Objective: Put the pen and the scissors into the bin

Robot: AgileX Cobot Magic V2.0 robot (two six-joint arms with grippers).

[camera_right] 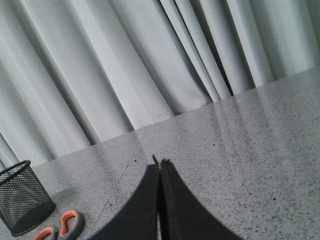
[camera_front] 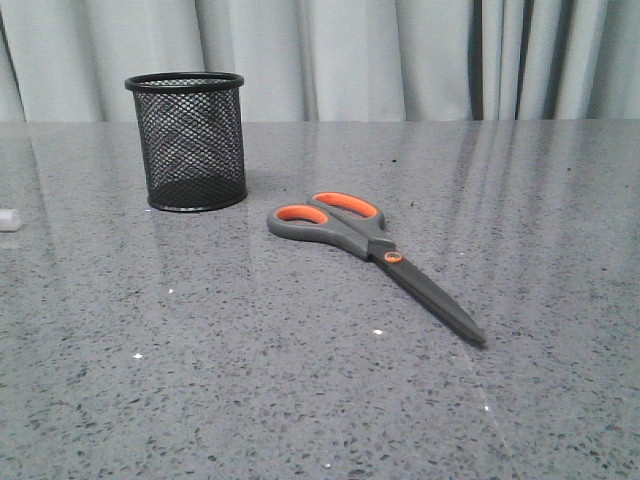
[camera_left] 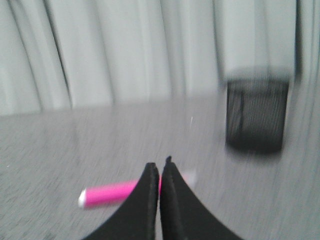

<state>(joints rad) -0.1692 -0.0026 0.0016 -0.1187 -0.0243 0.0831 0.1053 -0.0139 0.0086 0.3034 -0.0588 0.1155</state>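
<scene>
The scissors (camera_front: 375,250) lie flat on the grey table, handles toward the bin (camera_front: 190,140), blades pointing front right. The black mesh bin stands upright at the back left. The pink pen (camera_left: 112,193) lies flat on the table in the blurred left wrist view, partly hidden behind my left gripper (camera_left: 160,167), which is shut and holds nothing. The bin (camera_left: 256,119) stands beyond it. My right gripper (camera_right: 160,164) is shut and empty above bare table; the scissors' handles (camera_right: 62,227) and the bin (camera_right: 22,202) show at that view's edge. Neither gripper shows in the front view.
A pale translucent tip (camera_front: 8,218), perhaps the pen's cap, shows at the front view's left edge. Grey curtains (camera_front: 400,55) hang behind the table's far edge.
</scene>
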